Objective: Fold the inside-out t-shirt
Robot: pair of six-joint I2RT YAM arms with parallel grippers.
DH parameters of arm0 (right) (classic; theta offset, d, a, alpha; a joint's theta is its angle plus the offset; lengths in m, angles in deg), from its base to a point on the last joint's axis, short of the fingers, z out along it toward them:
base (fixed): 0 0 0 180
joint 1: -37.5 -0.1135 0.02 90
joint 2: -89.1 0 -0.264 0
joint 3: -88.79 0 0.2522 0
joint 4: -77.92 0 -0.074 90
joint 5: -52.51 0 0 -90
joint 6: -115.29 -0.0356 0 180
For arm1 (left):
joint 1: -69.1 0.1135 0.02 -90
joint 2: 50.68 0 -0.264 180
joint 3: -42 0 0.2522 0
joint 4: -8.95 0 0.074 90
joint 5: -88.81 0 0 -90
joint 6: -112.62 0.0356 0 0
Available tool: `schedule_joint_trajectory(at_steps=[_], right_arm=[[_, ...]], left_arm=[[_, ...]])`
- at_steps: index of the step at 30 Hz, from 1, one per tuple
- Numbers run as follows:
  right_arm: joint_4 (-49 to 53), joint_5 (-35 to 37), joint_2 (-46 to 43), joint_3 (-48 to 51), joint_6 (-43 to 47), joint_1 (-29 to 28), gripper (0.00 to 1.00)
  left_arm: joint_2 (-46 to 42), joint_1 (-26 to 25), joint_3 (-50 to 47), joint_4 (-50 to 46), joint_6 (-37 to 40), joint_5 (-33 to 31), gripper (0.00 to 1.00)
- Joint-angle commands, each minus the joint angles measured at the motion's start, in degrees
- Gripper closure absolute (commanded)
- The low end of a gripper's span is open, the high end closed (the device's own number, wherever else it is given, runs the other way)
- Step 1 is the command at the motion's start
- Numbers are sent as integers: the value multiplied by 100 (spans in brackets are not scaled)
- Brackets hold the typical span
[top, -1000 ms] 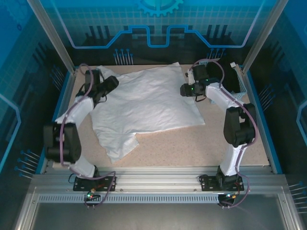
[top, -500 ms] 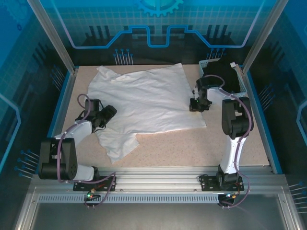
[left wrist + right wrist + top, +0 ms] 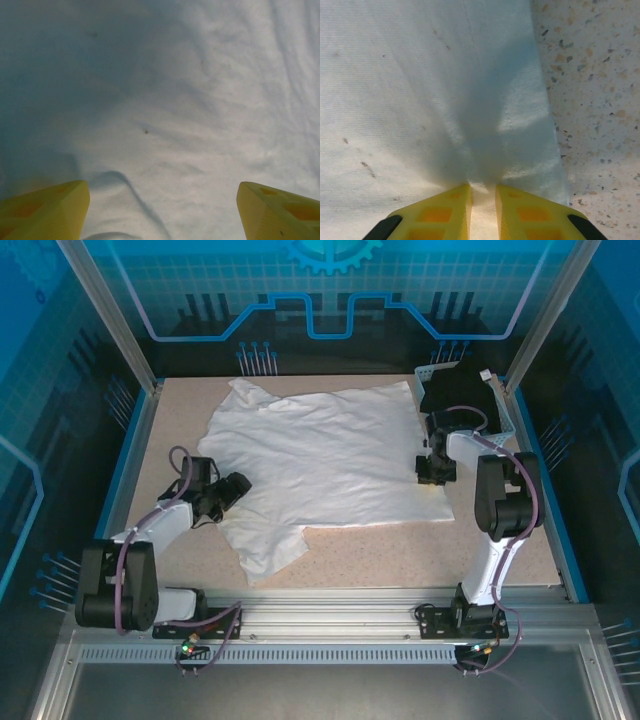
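Inside-out t-shirt lies spread, mostly flat, across the middle and back of the speckled surface. One sleeve flap points toward the near edge and a crumpled corner sits at the back left.

My right tool is at the shirt's right edge, low on the cloth. In the right wrist view that tool has its yellow fingers nearly together with a thin ridge of white fabric pinched between them. The fabric edge runs just to the right of the pinch, with bare surface beyond it.

My left tool is at the shirt's left side, just above the sleeve flap. In the left wrist view it stands wide apart, yellow fingertips at either bottom corner, and wrinkled white cloth spans the gap between them. Nothing is gripped there. I can't tell whether the tips touch the fabric.

A basket holding a black garment sits at the back right, just beside the shirt's far right corner.
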Motion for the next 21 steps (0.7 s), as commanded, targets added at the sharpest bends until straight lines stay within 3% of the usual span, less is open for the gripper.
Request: schedule_joint_trajectory(at_steps=[1, 12, 21], right_arm=[[183, 252, -66, -88, -60, -73, 78], [320, 589, 13, -304, 22, -85, 78], [260, 404, -97, -78, 6, -217, 76]], left_arm=[[318, -25, 6, -105, 269, 84, 21], [1087, -56, 475, -137, 614, 111, 19], [552, 117, 81, -344, 628, -414, 17]])
